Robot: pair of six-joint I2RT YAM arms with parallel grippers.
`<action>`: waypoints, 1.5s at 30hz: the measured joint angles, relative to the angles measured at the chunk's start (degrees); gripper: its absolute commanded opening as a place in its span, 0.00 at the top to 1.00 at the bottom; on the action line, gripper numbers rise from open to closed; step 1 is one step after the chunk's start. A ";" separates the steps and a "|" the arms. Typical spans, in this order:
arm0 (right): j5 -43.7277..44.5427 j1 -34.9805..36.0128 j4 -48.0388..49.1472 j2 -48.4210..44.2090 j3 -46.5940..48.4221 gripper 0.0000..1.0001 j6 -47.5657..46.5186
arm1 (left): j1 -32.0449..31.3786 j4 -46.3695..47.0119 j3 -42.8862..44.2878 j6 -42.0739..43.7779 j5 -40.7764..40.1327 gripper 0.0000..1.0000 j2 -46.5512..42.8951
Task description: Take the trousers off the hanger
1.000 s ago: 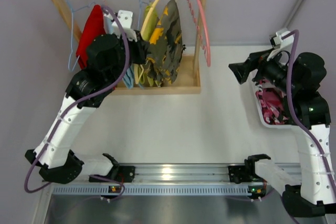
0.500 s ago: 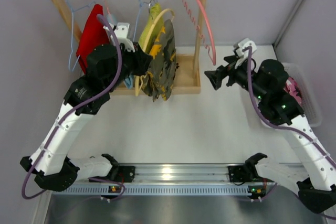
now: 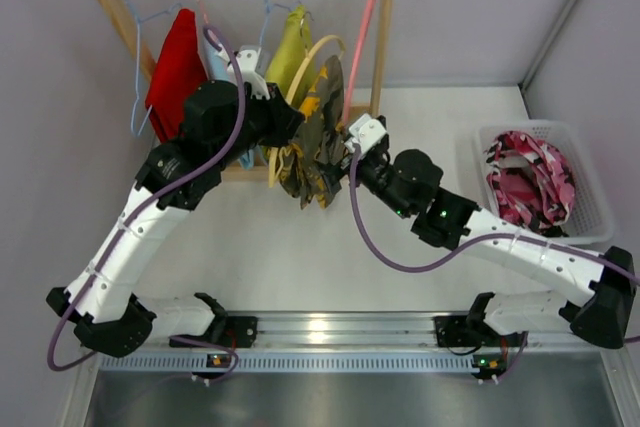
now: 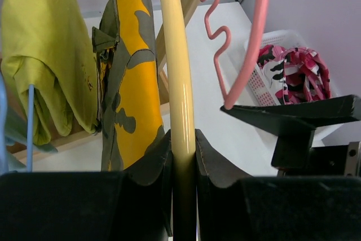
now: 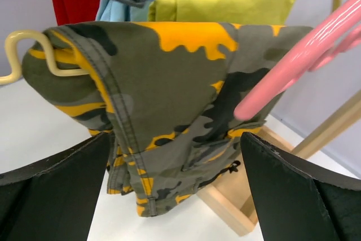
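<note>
Right wrist view: right gripper [image 5: 175, 145], jaws wide, faces the camouflage trousers [image 5: 169, 77] directly ahead, long axis hanging downward over the cream hanger [image 4: 179, 83], which the left gripper [image 4: 184, 150] clamps.

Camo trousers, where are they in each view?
Top external: camouflage trousers near centre, slightly high.
Left wrist: upper left of centre, left of the cream hanger.
Right wrist: fills the middle.
Shared landmark: pink hanger, on their right in every view.
</note>
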 measured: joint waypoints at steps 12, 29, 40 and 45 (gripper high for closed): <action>4.72 5.99 2.40 1.60 -0.72 0.01 0.09 | 0.00 0.00 0.00 -3.17 0.13 1.00 0.22; 12.33 7.54 6.84 11.72 -1.05 0.01 1.18 | 0.00 0.00 0.00 -8.04 2.36 1.00 -0.92; 13.09 3.39 7.28 17.25 5.05 0.24 3.26 | 0.00 0.13 -0.02 -10.21 4.35 1.00 -2.67; 12.85 2.34 7.37 17.53 6.10 0.46 3.30 | 0.02 1.62 -0.04 -10.40 4.20 1.00 -3.13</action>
